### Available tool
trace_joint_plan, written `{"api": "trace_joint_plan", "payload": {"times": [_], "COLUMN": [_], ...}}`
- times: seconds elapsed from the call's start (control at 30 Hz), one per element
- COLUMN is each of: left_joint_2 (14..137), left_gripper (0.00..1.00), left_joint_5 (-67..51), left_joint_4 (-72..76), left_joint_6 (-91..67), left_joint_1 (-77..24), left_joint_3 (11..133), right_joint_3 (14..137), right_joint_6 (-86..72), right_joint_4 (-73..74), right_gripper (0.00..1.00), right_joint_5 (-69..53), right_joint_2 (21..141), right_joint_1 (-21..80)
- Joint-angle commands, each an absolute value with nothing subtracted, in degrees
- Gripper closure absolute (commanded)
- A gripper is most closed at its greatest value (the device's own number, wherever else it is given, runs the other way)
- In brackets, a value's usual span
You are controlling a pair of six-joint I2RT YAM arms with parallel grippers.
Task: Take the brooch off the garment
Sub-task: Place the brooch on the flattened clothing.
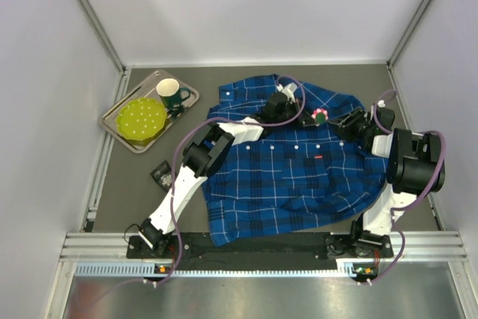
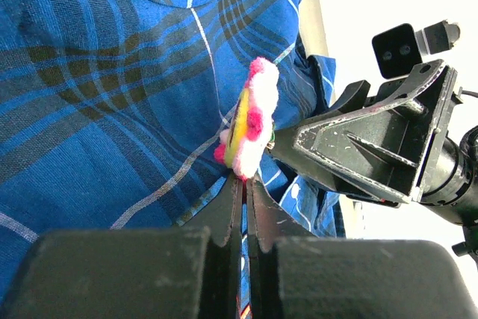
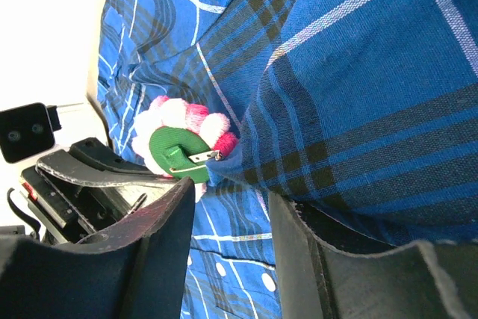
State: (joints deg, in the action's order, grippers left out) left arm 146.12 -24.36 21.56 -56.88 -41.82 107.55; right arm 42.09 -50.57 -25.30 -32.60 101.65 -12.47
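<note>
Right wrist view: right claw (image 3: 231,193) spread wide, gripping nothing. A fluffy pink-and-white flower brooch with green backing (image 3: 183,151) sits just ahead, clipped onto the blue plaid button-up shirt (image 3: 358,72). Left claw (image 2: 240,184) is pinched tight at the brooch's lower edge. The shirt lies on the grey worktop (image 1: 134,184).

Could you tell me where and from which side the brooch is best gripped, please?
I'd grip the brooch across its flat disc, one pad on the fluffy flower face, one on the green backing, coming from the left gripper's side. It stands on edge off the garment, so both faces are exposed.
</note>
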Motion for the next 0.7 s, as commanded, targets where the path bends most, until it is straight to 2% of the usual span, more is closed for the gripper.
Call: {"api": "trace_joint_plan", "payload": {"times": [0.0, 0.5, 0.67], "left_joint_2": [144.8, 144.6, 144.1], "left_gripper": [1.00, 1.00, 1.00], "left_joint_5": [-23.9, -22.0, -21.5], "left_joint_4": [20.5, 16.0, 17.4], "left_joint_6": [-58.7, -60.8, -54.0], "left_joint_1": [-41.3, -41.3, -42.0], "left_joint_3": [109.2, 110.7, 111.1], "right_joint_3": [42.5, 42.5, 42.6], "right_joint_6": [-49.6, -49.5, -49.5], "right_joint_4": [-28.2, -28.4, -28.1], "right_gripper": [0.55, 0.53, 0.53], "right_joint_5": [-32.2, -32.5, -32.1], "right_joint_2": [101.5, 101.6, 101.5], "right_joint_1": [-11.9, -11.9, -11.9]}}
